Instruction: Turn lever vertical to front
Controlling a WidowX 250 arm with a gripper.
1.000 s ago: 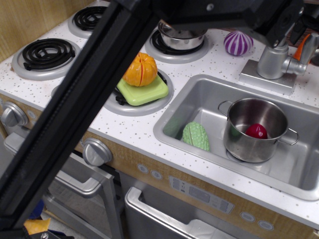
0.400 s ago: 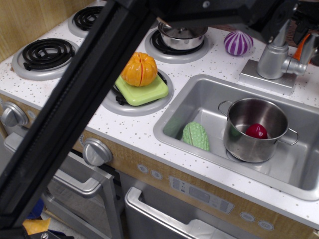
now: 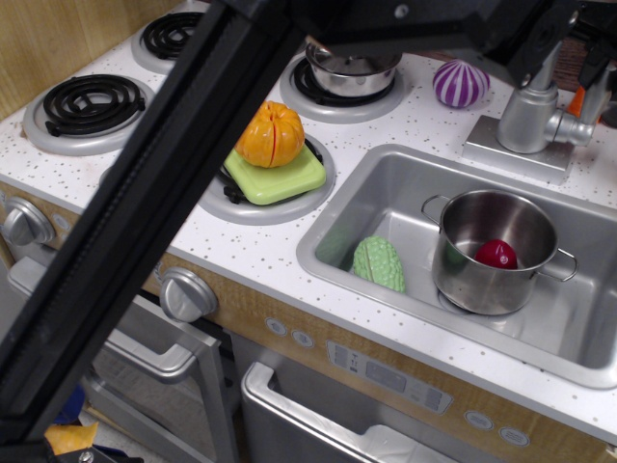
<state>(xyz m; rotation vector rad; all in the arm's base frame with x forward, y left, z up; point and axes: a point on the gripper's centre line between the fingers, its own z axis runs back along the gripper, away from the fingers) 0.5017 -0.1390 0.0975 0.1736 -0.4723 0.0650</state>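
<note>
The silver faucet [image 3: 527, 118] stands on its base plate behind the sink at the top right. Its lever [image 3: 575, 127] is a short silver stub jutting to the right from the thick body. My gripper [image 3: 569, 43] is black and sits at the frame's top right edge, just above the faucet. One dark finger [image 3: 538, 37] covers the top of the faucet body and another dark part [image 3: 602, 56] hangs right of the lever. The fingertips are cut off and partly hidden. An orange piece [image 3: 577, 100] shows behind the lever.
My black arm [image 3: 164, 183] crosses the view diagonally from the bottom left. The sink [image 3: 386, 183] holds a steel pot [image 3: 494, 253] with a red ball [image 3: 496, 254], and a green vegetable [image 3: 379, 262]. An orange pumpkin [image 3: 271, 134] sits on a green plate [image 3: 278, 177]. A purple striped ball [image 3: 461, 83] lies left of the faucet.
The gripper has barely moved, and the faucet body looks about the same. The lever still points to the right.
</note>
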